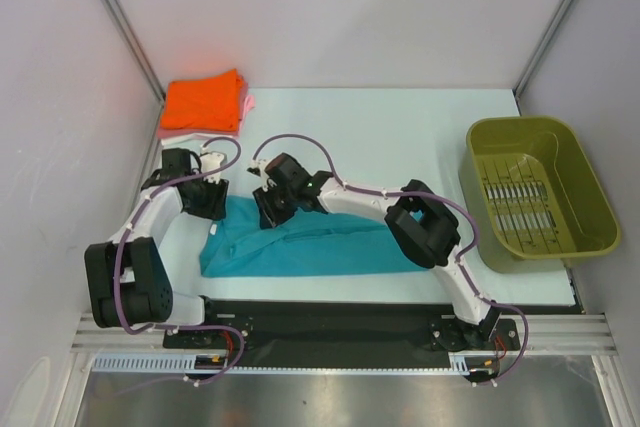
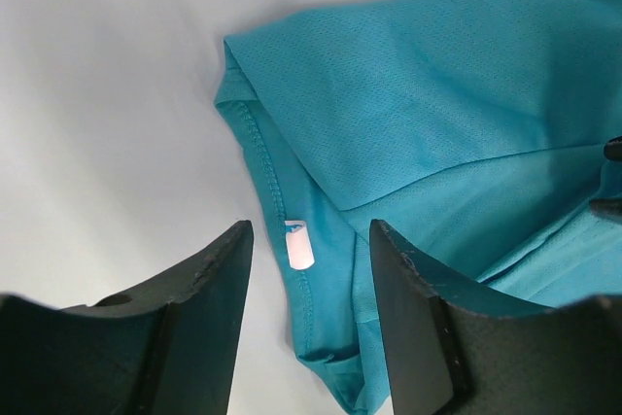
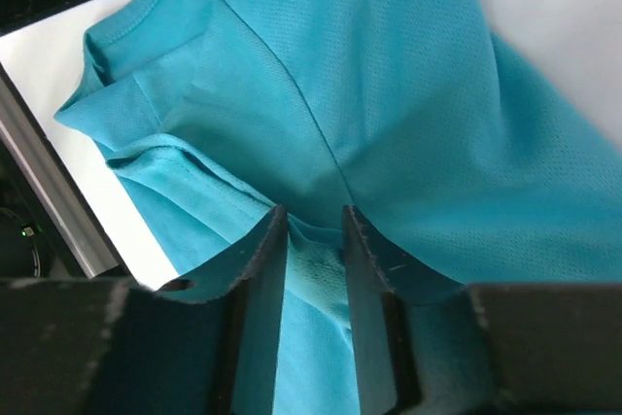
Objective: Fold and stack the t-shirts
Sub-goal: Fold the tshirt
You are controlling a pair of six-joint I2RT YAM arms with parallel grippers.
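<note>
Teal t-shirt (image 2: 418,114) hem, seemingly untouched, between left jaws.

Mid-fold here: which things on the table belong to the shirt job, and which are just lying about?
Job:
teal t-shirt, pinched in the right claw
left claw, open over its hem
folded orange shirt, far left corner

Lying about:
olive basket, on the right

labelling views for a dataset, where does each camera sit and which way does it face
Top external: above and behind the robot, looking down on teal t-shirt, folded stack and basket; left arm and right arm show.
Left wrist: on the left arm, facing down at the shirt's hem; left gripper shows.
Right wrist: on the right arm, facing down; right gripper pinches a shirt fold.
All three share the teal t-shirt.
</note>
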